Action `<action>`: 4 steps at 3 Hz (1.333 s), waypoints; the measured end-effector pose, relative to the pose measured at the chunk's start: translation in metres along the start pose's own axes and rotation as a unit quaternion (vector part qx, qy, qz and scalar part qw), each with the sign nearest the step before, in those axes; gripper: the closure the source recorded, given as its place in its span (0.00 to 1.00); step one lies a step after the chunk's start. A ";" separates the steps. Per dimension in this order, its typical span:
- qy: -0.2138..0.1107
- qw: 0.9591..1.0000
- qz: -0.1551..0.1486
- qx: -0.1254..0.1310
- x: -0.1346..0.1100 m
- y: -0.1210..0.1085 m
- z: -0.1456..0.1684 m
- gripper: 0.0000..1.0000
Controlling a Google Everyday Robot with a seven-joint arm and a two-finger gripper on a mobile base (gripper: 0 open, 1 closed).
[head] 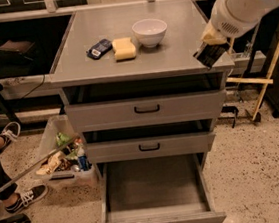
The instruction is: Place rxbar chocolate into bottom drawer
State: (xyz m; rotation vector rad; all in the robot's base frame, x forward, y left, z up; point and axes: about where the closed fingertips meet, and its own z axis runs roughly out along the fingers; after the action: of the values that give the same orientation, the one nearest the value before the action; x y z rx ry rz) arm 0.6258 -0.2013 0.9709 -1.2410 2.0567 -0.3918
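My gripper (pixel 211 45) hangs over the right front corner of the grey cabinet top (pixel 123 60), shut on the rxbar chocolate (pixel 209 55), a dark flat bar tilted below the fingers. The white arm reaches in from the upper right. The bottom drawer (pixel 154 195) is pulled open below, its plain grey inside showing nothing in it, with a small black handle at its front. It lies well below and to the left of the gripper.
A white bowl (pixel 150 32), a yellow sponge (pixel 124 48) and a dark blue packet (pixel 99 48) sit on the cabinet top. Two closed drawers (pixel 146 110) are above the open one. A clear bin of trash (pixel 64 157) and a person's shoes (pixel 11 133) are at the left.
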 end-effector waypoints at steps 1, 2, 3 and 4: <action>0.007 0.998 0.018 0.067 0.020 0.033 0.014 1.00; 0.007 0.998 0.017 0.064 0.019 0.033 0.013 1.00; 0.007 0.997 0.012 0.075 0.028 0.048 0.038 1.00; 0.010 0.997 0.027 0.065 0.079 0.088 0.119 1.00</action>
State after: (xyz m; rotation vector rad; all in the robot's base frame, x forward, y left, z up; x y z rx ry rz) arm 0.6269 -0.2151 0.8034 -1.1057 2.0422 -0.5060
